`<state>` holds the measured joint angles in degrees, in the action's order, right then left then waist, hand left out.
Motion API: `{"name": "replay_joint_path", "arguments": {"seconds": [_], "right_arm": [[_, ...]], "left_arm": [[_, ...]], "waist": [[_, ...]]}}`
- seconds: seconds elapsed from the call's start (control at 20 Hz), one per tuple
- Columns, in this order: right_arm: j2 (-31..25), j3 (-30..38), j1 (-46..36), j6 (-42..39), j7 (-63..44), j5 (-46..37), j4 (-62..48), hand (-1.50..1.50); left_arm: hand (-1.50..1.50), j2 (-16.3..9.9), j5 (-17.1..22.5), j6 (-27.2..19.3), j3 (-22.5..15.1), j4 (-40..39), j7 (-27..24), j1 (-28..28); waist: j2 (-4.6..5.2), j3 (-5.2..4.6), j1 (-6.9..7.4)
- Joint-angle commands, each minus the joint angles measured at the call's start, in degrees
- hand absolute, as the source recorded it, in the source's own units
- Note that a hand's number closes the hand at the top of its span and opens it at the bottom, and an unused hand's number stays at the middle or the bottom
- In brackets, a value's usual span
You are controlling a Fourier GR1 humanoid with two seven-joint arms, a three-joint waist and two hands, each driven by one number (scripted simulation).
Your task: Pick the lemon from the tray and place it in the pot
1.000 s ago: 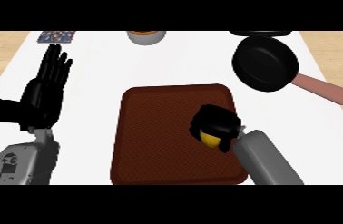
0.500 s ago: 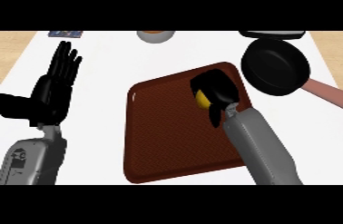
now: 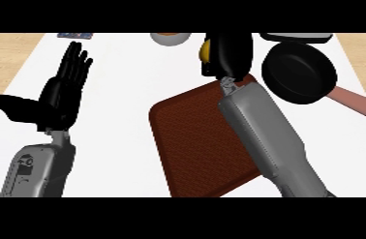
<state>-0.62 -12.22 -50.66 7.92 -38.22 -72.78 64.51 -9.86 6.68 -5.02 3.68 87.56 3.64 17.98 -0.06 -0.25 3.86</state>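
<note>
My right hand [image 3: 229, 53] is curled round the yellow lemon [image 3: 204, 51], of which only a sliver shows at the hand's left side. It hovers beyond the far edge of the brown tray [image 3: 200, 136], just left of the black pot [image 3: 297, 74]. The pot has a reddish handle [image 3: 347, 98] pointing right. My grey right forearm [image 3: 268, 136] crosses the tray's right part. At the left, my left hand [image 3: 61, 90] rests open with fingers up.
A grey bowl [image 3: 170, 38] sits at the far edge, left of my right hand. A dark lid-like object [image 3: 297, 37] lies behind the pot. A small patterned item [image 3: 75, 35] sits at the far left corner of the white counter [image 3: 121, 78].
My right hand has carried the lemon up off the tray, away from me, to just past the tray's far edge beside the pot. The view has shifted; the left hand keeps its pose.
</note>
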Motion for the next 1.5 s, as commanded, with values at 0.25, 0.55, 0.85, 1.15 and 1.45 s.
{"name": "replay_joint_path", "arguments": {"seconds": [0.25, 0.55, 0.85, 1.15, 1.45], "right_arm": [[0.61, -0.74, -7.74, 6.98, -22.24, -10.75, -1.10, 1.50], [-4.50, 5.88, -6.82, 0.38, -17.65, -7.07, -1.10, 1.50], [-12.71, 10.47, 3.72, 4.43, -8.56, -1.73, 4.67, 1.50], [-18.79, 17.52, 4.91, 9.64, 3.31, 5.23, -3.01, 1.50], [-20.47, 20.51, 5.35, 16.46, 11.51, 6.94, -13.07, 1.50]], "left_arm": [[0.00, 0.56, -1.44, -2.53, 0.10, 3.69, 1.02, -2.30], [0.00, -0.17, -0.16, -2.08, 1.39, 3.26, 3.81, -0.47], [0.00, -1.75, 0.64, 0.45, 4.24, -2.07, -2.15, -0.85], [0.00, 0.27, -1.17, -0.65, 2.33, -1.42, -3.11, -1.77], [0.00, 0.70, -1.18, -1.96, 1.69, 3.03, 1.50, -1.15]], "waist": [[-0.10, 0.26, -3.09], [-0.06, 0.27, -3.76], [0.08, 0.26, -4.38], [0.31, 0.28, -3.65], [0.35, 0.29, -3.05]]}}
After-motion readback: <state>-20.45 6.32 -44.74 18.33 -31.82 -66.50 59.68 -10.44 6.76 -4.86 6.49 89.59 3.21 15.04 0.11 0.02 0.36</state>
